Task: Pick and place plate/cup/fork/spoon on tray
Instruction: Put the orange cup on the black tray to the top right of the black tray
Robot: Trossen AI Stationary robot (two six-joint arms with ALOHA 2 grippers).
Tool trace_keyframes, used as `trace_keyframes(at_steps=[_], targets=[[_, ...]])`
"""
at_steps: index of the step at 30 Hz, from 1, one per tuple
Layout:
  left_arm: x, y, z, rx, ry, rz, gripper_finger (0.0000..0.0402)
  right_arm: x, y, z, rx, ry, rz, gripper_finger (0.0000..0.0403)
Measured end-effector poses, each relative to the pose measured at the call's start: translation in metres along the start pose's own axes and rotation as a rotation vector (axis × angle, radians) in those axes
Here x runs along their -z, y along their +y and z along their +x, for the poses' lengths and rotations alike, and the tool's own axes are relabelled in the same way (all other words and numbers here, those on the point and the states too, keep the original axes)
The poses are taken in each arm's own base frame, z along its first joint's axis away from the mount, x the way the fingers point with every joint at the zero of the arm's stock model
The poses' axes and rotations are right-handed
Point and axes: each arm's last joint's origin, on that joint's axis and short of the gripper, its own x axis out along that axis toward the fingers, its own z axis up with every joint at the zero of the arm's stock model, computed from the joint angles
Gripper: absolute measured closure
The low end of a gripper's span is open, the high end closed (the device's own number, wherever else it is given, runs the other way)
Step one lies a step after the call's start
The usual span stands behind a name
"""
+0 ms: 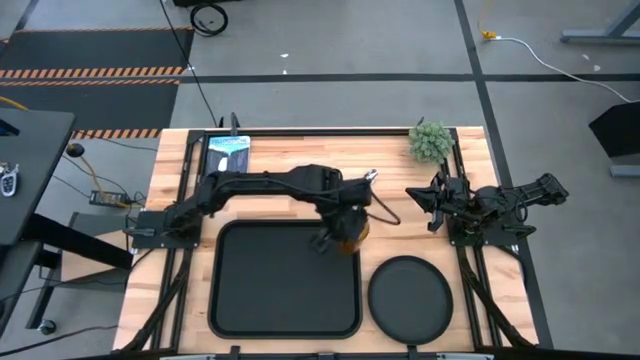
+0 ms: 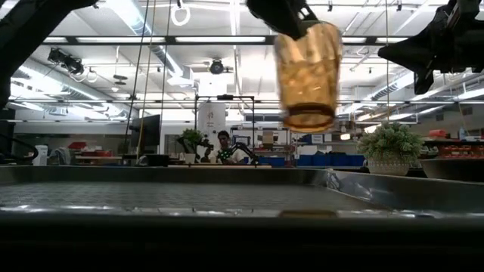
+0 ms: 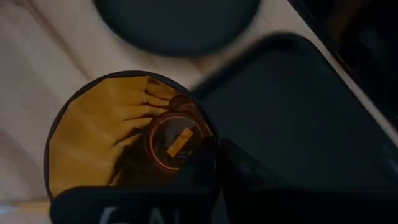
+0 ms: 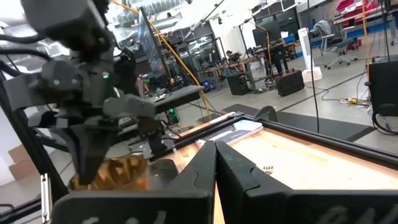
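My left gripper [image 1: 340, 225] is shut on the amber cup [image 1: 349, 236] above the far right corner of the black tray [image 1: 260, 295]. In the low view the cup [image 2: 308, 75] hangs upright, well clear of the tray [image 2: 227, 175]. The left wrist view looks down into the cup [image 3: 118, 124], with the tray [image 3: 298, 112] and the round black plate [image 3: 180, 25] below it. The plate [image 1: 410, 295] lies flat on the table right of the tray. My right gripper [image 1: 414, 194] waits shut and empty at the table's right [image 4: 216, 149]. The fork and the spoon show only in part. My left gripper holds the cup by its rim [image 3: 208, 146], on one side of the mouth. The fingers come from above, pointing down [image 2: 291, 23]. The cup hangs below them upright, mouth up, lifted clear of the tray. Whether one finger is inside the cup, I cannot tell.
A small potted plant [image 1: 432, 142] stands at the table's far right edge. A blue and white packet [image 1: 228, 152] lies at the far left. A person [image 2: 223, 143] sits in the room beyond the table.
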Motion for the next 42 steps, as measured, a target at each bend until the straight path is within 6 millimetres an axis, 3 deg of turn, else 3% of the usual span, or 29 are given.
trace_keyframes(at_steps=[4, 14, 25, 35, 42], targets=[[-0.002, -0.017, 0.011, 0.007, 0.072, 0.007, 0.0386, -0.001, 0.0, 0.0, -0.002, -0.005, 0.004, 0.0386], [0.008, -0.042, 0.072, -0.117, 0.246, 0.056, 0.0386, -0.001, 0.0, 0.0, -0.003, -0.012, 0.009, 0.0386], [0.009, -0.035, 0.072, -0.216, 0.25, -0.044, 0.0383, -0.001, 0.0, 0.0, -0.003, -0.012, 0.009, 0.0386], [0.007, -0.031, 0.072, -0.235, 0.217, -0.065, 0.0321, -0.001, 0.0, 0.0, -0.003, -0.012, 0.009, 0.0386], [0.006, -0.031, 0.071, -0.239, 0.208, -0.063, 0.03, -0.001, 0.0, 0.0, -0.003, -0.012, 0.009, 0.0386]])
